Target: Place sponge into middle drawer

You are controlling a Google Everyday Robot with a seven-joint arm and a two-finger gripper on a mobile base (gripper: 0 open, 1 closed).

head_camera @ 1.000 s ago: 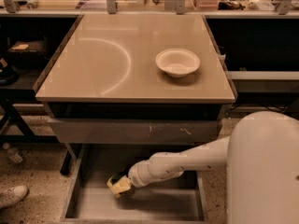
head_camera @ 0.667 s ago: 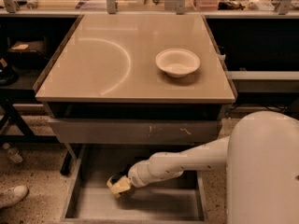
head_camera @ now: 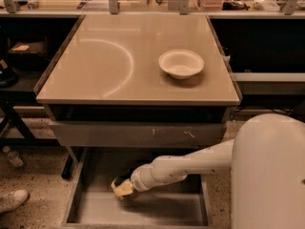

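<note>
Fingers (head_camera: 119, 181): only dark tips are seen, opening around the sponge (head_camera: 124, 190) at the wrist's far end, so the gripper (head_camera: 122, 187) is recorded as releasing it. The release is judged from the jaws; they are wide open.

Position: the arm is reached in from 3 o'clock, and the gripper is located inside the middle drawer (head_camera: 157, 210), at about 10 o'clock from the centre of its floor, only a little to the left. The sponge is seen at 9 o'clock from the wrist, directly in the tips. Whether it touches the floor cannot be told. Its long axis is not resolved.

Governing relation: bare grey floor lies under and toward 5 o'clock of the sponge. A release here is judged sufficient.

Noted above: scratched drawer front (head_camera: 143, 133), white bowl (head_camera: 181, 64) on the table.
</note>
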